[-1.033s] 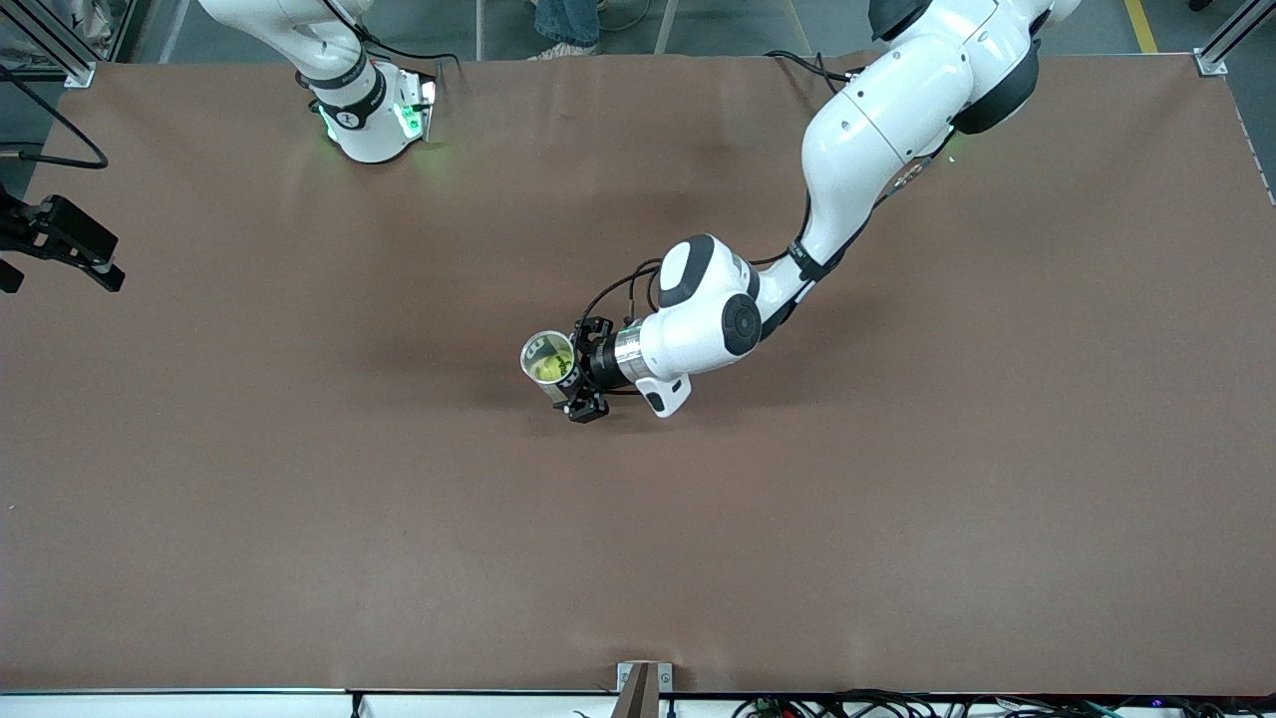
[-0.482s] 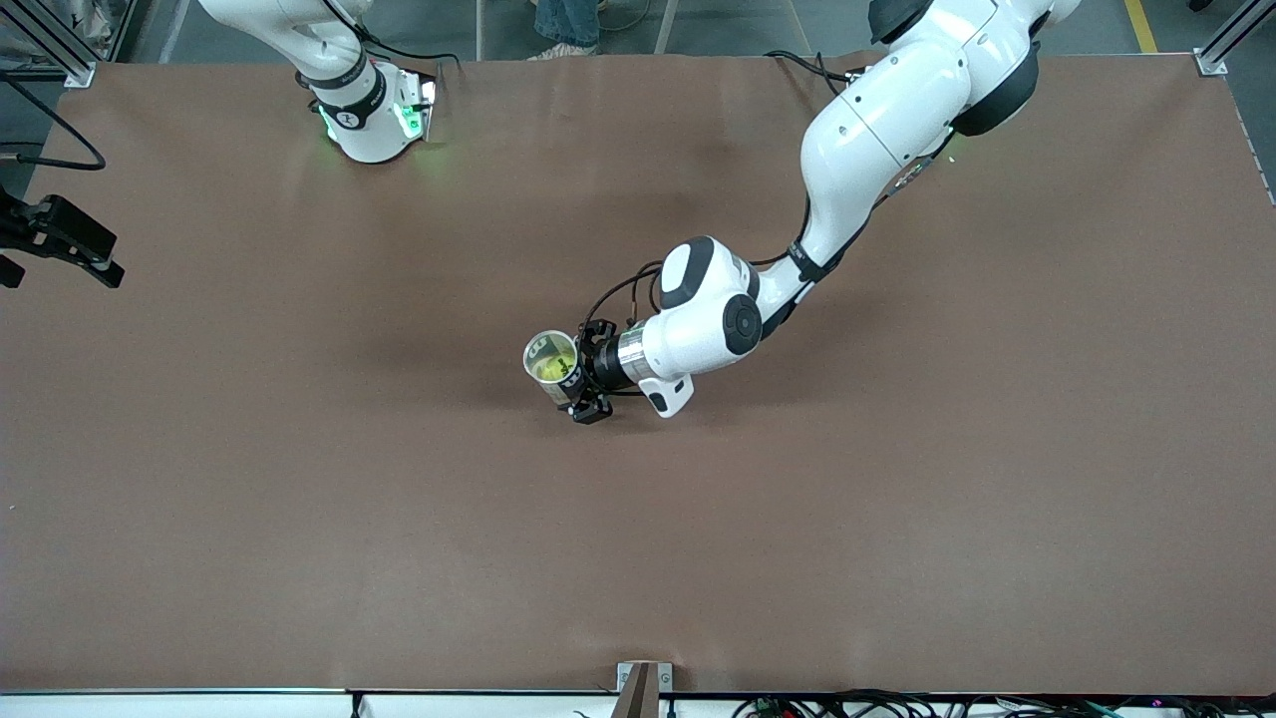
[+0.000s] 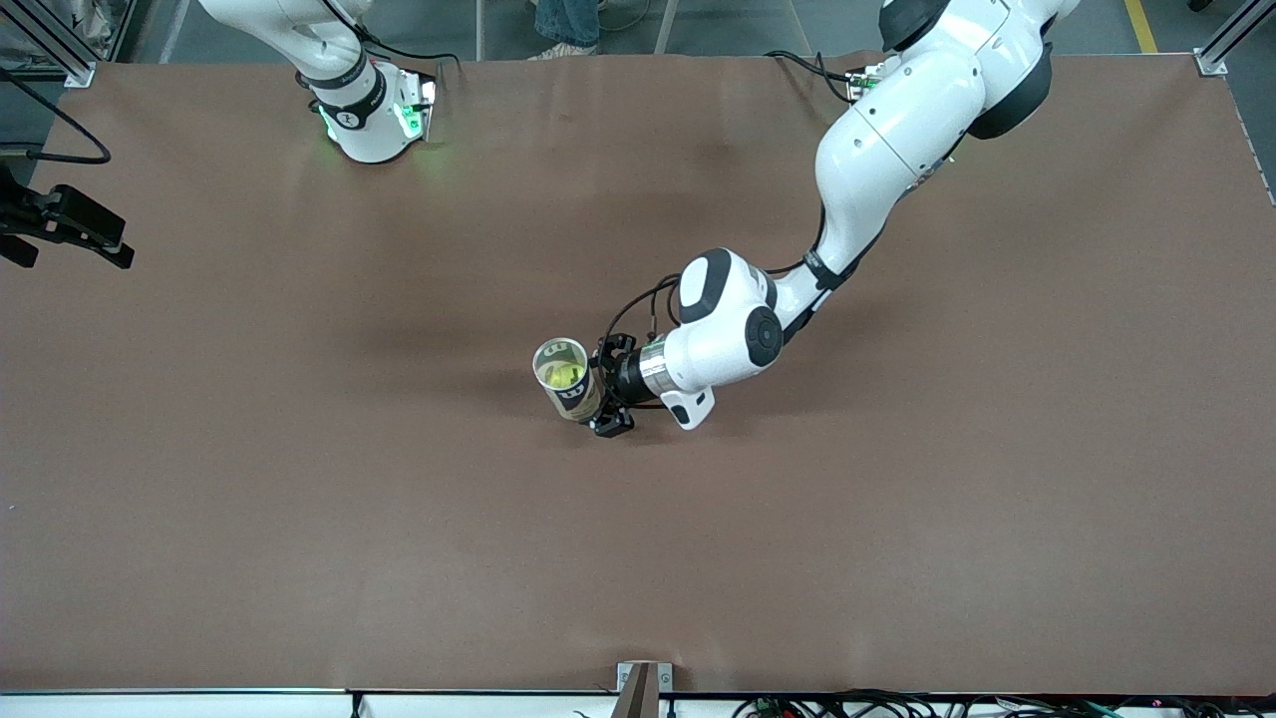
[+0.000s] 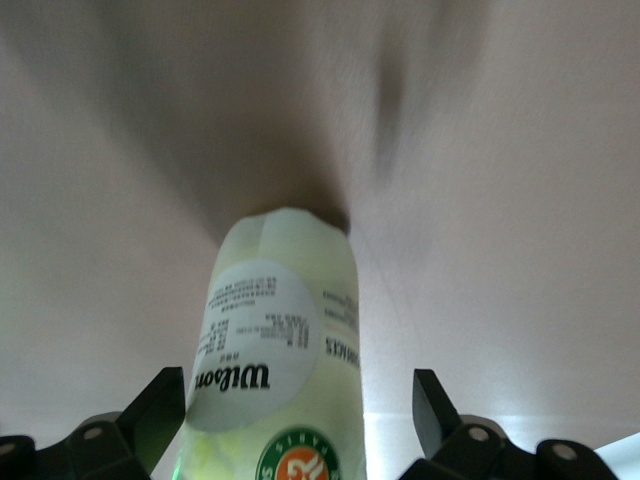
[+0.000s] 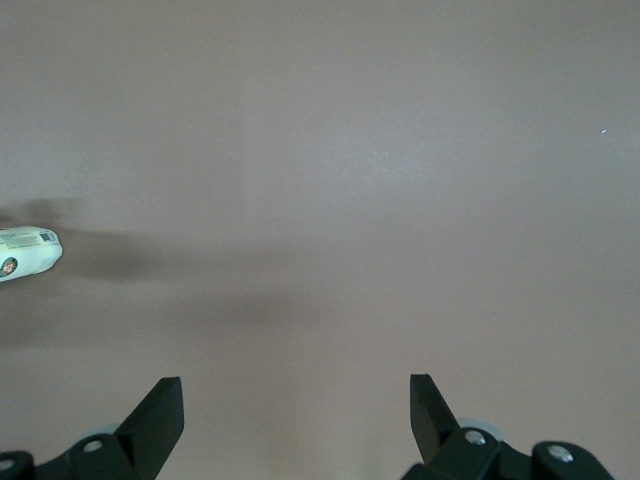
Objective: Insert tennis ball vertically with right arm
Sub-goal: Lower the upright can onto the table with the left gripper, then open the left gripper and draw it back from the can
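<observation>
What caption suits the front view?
Left gripper beside an upright ball can on the table; right gripper waits.

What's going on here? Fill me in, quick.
A clear tennis ball can stands open-topped mid-table with a yellow tennis ball inside. The left gripper sits at the can, its fingers spread open on either side and apart from it. The right gripper, also open, waits over bare table toward the right arm's end.

Even, fairly bright overhead light falls on the brown table [image 3: 299, 499], casting soft, diffuse shadows under the left arm [image 3: 877, 140]. Green indicator glow tints the right arm's base [image 3: 374, 120]. The left wrist view is fairly sharp, with glare on the tennis ball can [image 4: 280, 370].
</observation>
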Robot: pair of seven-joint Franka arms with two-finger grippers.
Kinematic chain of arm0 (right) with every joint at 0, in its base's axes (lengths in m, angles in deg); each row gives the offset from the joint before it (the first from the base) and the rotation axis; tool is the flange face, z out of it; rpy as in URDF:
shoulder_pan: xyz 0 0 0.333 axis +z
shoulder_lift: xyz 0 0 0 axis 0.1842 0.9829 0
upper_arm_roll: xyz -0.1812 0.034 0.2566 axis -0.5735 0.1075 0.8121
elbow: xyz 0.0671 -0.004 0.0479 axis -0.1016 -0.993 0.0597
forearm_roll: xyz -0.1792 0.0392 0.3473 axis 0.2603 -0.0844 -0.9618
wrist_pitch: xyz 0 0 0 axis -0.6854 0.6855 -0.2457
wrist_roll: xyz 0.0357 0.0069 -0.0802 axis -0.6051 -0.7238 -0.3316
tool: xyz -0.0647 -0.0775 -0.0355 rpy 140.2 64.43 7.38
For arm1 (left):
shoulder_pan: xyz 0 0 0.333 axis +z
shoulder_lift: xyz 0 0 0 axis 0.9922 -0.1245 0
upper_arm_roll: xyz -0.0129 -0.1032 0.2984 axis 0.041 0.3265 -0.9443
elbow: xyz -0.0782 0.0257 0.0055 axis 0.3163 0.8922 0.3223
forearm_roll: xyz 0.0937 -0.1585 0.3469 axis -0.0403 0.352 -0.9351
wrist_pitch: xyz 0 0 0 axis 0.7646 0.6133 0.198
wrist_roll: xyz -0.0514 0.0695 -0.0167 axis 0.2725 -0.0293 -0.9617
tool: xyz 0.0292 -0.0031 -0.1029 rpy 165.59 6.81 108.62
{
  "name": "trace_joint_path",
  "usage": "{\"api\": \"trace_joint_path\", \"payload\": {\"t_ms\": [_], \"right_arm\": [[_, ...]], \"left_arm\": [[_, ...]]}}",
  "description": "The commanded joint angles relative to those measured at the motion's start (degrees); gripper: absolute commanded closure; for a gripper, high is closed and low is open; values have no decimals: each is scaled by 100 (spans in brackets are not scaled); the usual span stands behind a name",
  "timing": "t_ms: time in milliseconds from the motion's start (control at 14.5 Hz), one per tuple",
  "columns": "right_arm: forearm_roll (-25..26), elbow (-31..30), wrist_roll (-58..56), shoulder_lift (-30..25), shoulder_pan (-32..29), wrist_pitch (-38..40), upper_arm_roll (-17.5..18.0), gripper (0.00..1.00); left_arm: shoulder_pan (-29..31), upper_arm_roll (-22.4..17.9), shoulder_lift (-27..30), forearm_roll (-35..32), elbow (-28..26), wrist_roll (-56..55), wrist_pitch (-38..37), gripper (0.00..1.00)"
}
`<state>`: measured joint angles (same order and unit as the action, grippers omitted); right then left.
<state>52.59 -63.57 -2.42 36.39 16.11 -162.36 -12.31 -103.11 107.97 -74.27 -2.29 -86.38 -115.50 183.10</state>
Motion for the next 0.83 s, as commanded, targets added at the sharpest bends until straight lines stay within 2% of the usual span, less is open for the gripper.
{"api": "trace_joint_path", "payload": {"t_ms": [0,138,344,482,620,758], "right_arm": [[-19,46,4,36,-23,58,20,0],[86,55,39,54,12,49,37,0],[78,125,-5,36,-58,6,20,0],[17,117,4,54,-41,50,20,0],[60,134,-5,45,3,23,37,0],[-1,134,4,36,3,6,55,0]], "left_arm": [[198,57,302,149,-518,278,28,0],[382,136,399,149,-790,472,28,0],[943,504,627,149,-1299,849,28,0],[1295,663,750,80,-1415,973,-173,0],[1603,620,978,-191,-1380,1209,-1032,0],[2234,663,1198,-1007,-1354,1613,-2094,0]]}}
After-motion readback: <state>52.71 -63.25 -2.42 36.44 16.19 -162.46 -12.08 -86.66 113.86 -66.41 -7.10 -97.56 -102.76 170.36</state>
